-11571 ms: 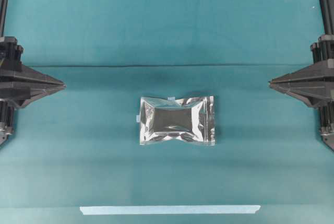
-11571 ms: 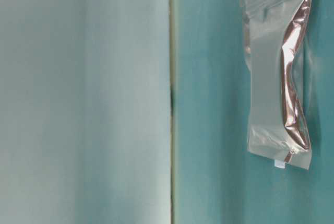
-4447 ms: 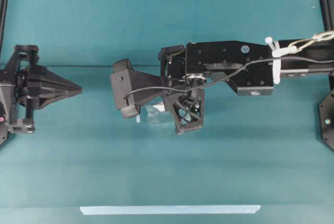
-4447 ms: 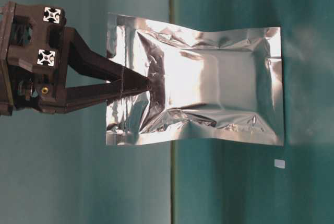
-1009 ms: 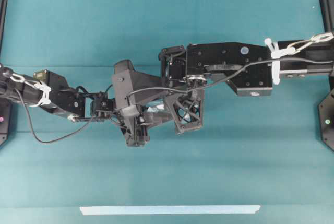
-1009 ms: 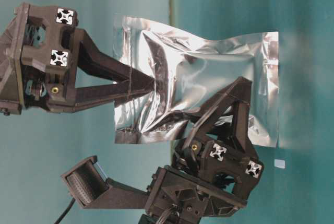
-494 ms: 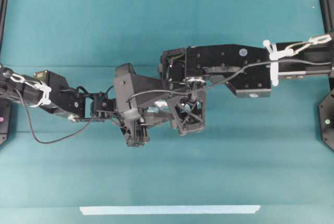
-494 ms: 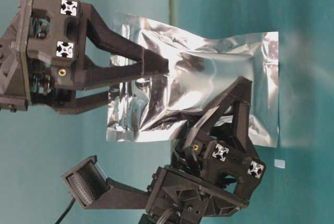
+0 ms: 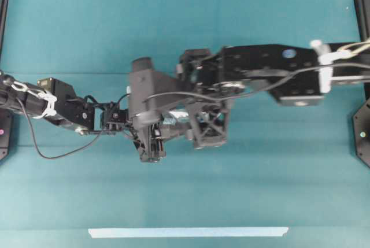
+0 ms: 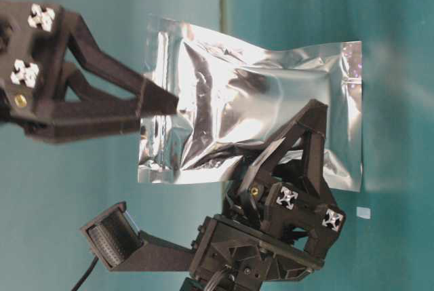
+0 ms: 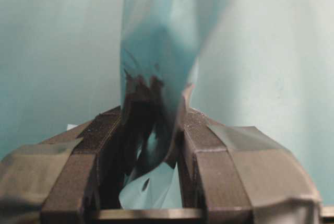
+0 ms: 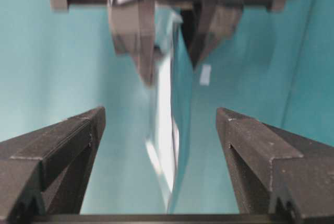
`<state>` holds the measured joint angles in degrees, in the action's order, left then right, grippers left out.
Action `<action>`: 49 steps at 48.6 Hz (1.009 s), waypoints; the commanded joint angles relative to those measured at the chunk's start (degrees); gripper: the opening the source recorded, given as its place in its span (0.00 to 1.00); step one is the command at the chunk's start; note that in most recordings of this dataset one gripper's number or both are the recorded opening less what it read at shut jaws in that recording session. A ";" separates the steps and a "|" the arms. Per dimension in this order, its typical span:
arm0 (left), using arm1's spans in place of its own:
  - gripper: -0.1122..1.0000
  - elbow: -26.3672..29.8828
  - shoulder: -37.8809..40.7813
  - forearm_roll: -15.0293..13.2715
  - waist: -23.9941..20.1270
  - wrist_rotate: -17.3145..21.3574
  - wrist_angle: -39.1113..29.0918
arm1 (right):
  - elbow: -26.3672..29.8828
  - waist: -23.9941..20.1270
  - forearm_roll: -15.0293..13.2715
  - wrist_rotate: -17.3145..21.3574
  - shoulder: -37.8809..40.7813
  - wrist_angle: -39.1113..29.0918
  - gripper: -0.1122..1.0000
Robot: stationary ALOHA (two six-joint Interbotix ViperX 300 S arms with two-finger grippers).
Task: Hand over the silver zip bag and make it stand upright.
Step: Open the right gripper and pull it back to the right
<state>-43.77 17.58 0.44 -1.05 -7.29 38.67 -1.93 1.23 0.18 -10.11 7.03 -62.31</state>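
Handover, mid-exchange. My left claw (image 10: 308, 125) is clenched on the silver zip bag (image 10: 271, 101): the left wrist view shows foil pinched between both pads, and the table-level view shows the tips biting one long edge near the sealed end.

My right claw (image 10: 159, 104) is released. In its own wrist view the jaws stand wide, with the bag edge-on in the gap and touching neither pad. In the table-level view its tips sit at the bag's zip end, though that view leaves contact unclear.

The bag's base rests on the tabletop (image 9: 260, 184), mid-workspace, its long axis running roughly 9 to 3 o'clock in the table-level view. That view looks rotated, so I judge the bag near vertical, zip end uppermost.

Left arm holds it alone. Judgement: back the right claw away, keeping that axis plumb.
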 commanded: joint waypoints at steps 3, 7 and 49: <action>0.36 0.26 -0.26 0.18 0.62 0.09 -0.09 | -1.93 0.00 -0.09 0.88 -4.13 2.99 0.89; 0.36 0.26 -0.26 0.18 0.53 0.09 -0.09 | -3.52 -0.09 -0.09 1.14 -5.98 5.71 0.89; 0.36 0.00 -0.44 0.18 0.53 0.97 -0.09 | -23.38 0.00 -0.09 8.88 -23.73 24.26 0.89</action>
<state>-43.86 17.58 0.53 -1.05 -6.42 38.67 -24.79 1.23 0.18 -2.02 -14.15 -39.29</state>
